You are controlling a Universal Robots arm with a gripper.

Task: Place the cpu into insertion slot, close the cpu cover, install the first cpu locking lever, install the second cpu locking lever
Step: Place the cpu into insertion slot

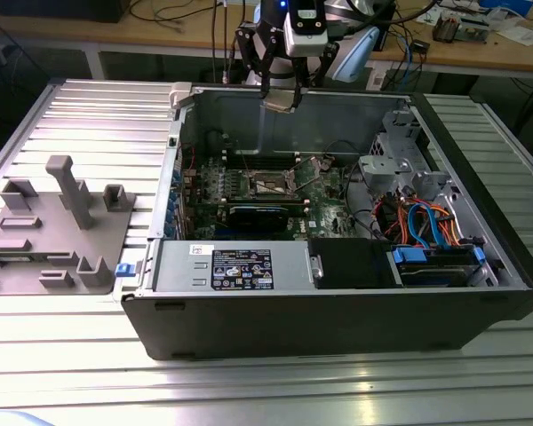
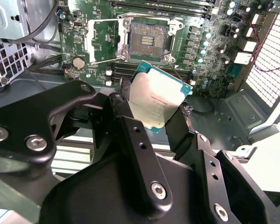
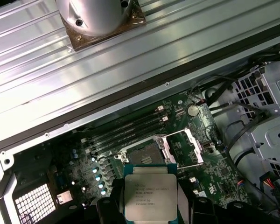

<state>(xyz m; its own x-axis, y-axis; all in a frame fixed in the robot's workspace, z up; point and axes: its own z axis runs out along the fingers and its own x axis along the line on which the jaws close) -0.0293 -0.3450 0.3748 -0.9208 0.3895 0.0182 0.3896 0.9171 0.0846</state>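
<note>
Gripping one cpu (image 2: 158,100), one insertion slot (image 2: 147,40) uncovered

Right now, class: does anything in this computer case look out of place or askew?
Nothing looks damaged. The cpu is gripped in the hand, not yet seated; the insertion slot lies bare, its cpu cover swung open beside it.

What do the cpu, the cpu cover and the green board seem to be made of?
The cpu: a matte silver-grey metal top, it seems, on a thin green base showing at its edges. The cpu cover: probably thin bare steel, bright and reflective. The green board: likely lacquered laminate, glossy green with soldered parts.
</note>
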